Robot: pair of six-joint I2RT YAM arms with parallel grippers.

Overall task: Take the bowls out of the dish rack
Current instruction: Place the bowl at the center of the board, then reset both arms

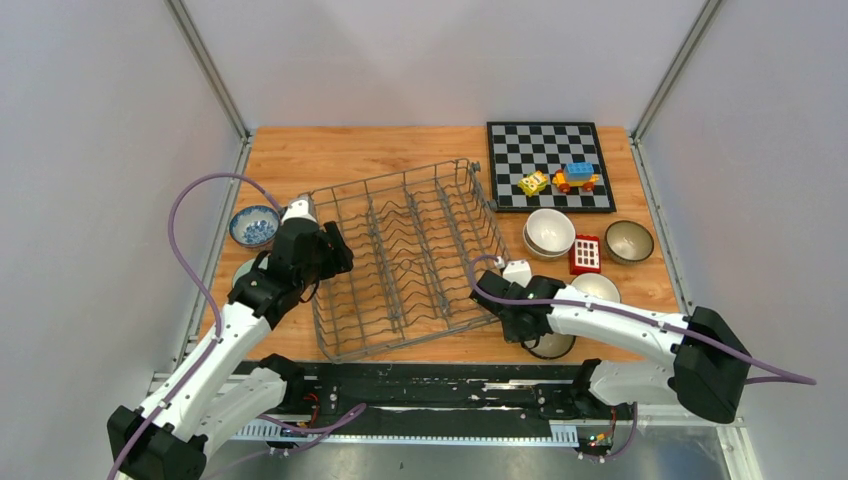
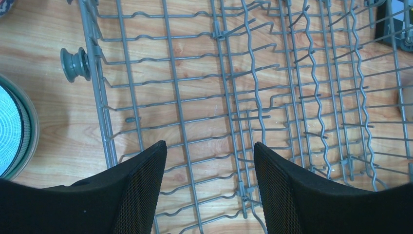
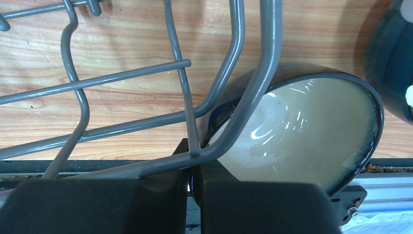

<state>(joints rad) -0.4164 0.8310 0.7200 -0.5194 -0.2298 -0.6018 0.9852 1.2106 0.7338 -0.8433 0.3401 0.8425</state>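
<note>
Wooden surface (image 1: 350, 150), grey walls all round. Big grey dish rack (image 1: 405, 255) sits mid-surface, with a chessboard (image 1: 548, 150) off at the far right. Left tool (image 2: 209, 146) hangs over the rack's left side, fingers spread, nothing between them. Right tool (image 3: 195, 168) is clamped on the rim of a tilted dark-rimmed bowl (image 3: 302, 131) just outside the rack's near right corner. Out on the surface: white stack (image 1: 549, 232), brown bowl (image 1: 629, 241) and cream bowl (image 1: 597, 288) on the right, blue-patterned bowl (image 1: 254, 225) on the left. Red block (image 1: 585, 254) sits among the right-hand bowls, and toy blocks (image 1: 562, 180) are on the chessboard.
</note>
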